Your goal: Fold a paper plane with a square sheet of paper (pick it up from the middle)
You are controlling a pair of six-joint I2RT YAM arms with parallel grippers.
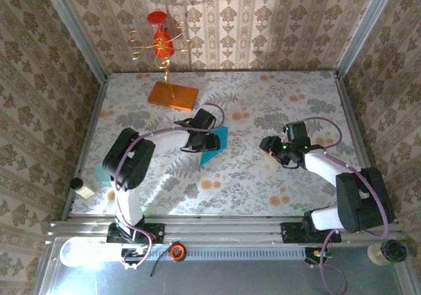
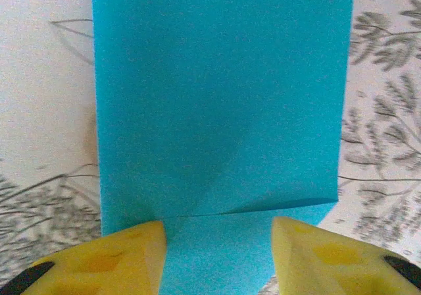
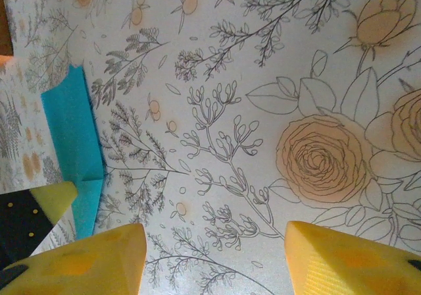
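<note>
While the square sheet of paper (image 1: 217,145) lies folded over near the middle of the table (image 1: 276,97), creased but nowhere near a pointed dart, the left gripper (image 1: 208,141) hovers spread over its 9 o'clock edge, pinching nothing, and the right gripper (image 1: 270,143) sits spread, empty, at its 3 o'clock.

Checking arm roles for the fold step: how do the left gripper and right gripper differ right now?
Left gripper sits over the folded blue paper, fingers above its near end; right gripper hangs over bare floral table, the paper off to one side. Left gripper's gap frames paper; right gripper's gap frames tablecloth. Shared: both open, yellow fingers, neither clamping anything.
</note>
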